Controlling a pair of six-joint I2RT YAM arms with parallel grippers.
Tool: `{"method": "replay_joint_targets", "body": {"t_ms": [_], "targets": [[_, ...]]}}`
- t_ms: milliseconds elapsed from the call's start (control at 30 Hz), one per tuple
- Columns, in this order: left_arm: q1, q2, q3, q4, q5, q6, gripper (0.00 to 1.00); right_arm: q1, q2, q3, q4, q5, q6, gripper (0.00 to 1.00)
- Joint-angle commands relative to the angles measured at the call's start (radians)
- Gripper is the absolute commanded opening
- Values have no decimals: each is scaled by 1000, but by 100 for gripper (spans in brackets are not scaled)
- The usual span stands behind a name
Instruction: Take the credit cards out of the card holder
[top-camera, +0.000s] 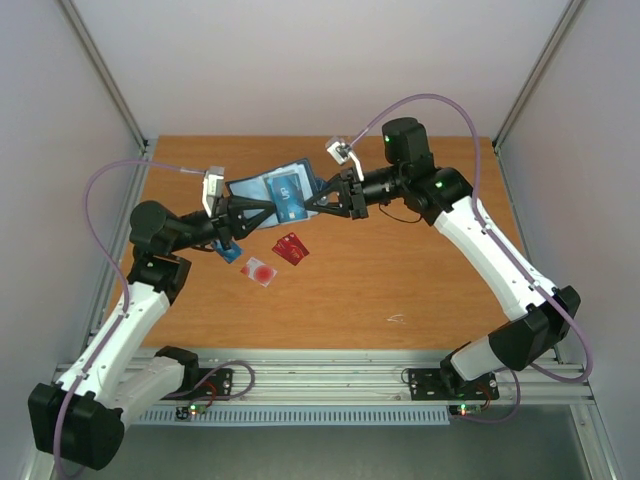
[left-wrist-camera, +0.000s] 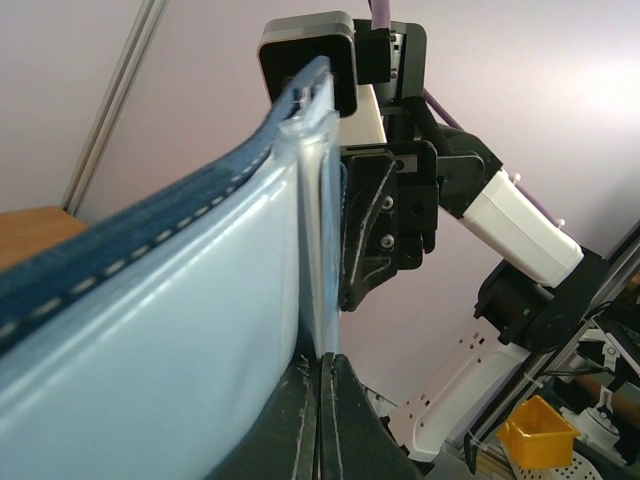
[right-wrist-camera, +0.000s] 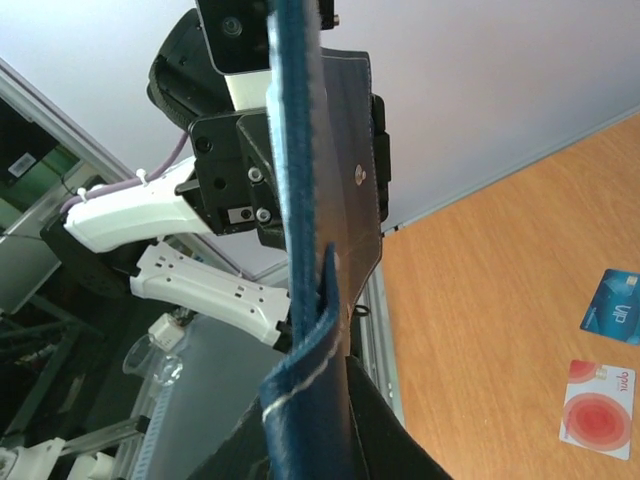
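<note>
Above the table (top-camera: 400, 280), you have the holder (top-camera: 268, 187) spread open in the air between both arms, pale pockets facing up. Your left gripper (top-camera: 248, 206) is clenched near the holder's middle and your right gripper (top-camera: 318, 197) on its right edge; each wrist view shows the jaws pinched onto the material. At least four cards lie loose on the wood just below it, close together: a blue card (top-camera: 228, 252), a pale card (top-camera: 259, 271) with a red circle, and overlapping red cards (top-camera: 290, 248). You can see another blue card in the pockets.
</note>
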Motion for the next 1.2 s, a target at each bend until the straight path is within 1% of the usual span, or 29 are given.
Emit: {"method": "replay_joint_targets", "body": {"t_ms": [0, 133, 233, 367, 433, 467, 500, 533, 600, 633, 667, 833, 933, 1167], "targets": [[27, -28, -10, 53, -1, 23, 0, -46, -25, 42, -21, -39, 8, 11], [24, -26, -11, 51, -14, 24, 0, -45, -23, 41, 34, -54, 38, 24], [24, -26, -15, 54, -15, 25, 0, -40, -13, 46, 56, -54, 59, 27], [23, -22, -13, 61, -14, 23, 0, -13, 13, 54, 66, -23, 68, 42], [24, -20, -14, 62, -15, 22, 0, 7, 29, 62, 87, -11, 75, 44], [24, -20, -15, 62, -16, 22, 0, 16, 35, 71, 89, -8, 70, 42], [24, -20, -16, 61, -16, 22, 0, 18, 40, 77, 90, -5, 68, 36], [23, -21, -15, 60, -17, 22, 0, 18, 44, 81, 90, -3, 65, 25], [23, -23, -17, 60, -17, 23, 0, 18, 44, 88, 76, 1, 48, 10], [25, -24, -19, 59, -17, 24, 0, 17, 42, 89, 65, 2, 38, 4], [26, -26, -22, 58, -20, 24, 0, 14, 36, 86, 59, 1, 31, 2], [41, -26, -34, 51, -24, 24, 0, -47, -8, 22, 134, -36, 90, 1], [47, -29, -38, 43, -24, 27, 0, -73, -22, 18, 112, -38, 79, 1], [48, -22, -46, 30, -27, 38, 0, -77, -13, 26, 114, -51, 90, 1]]}}
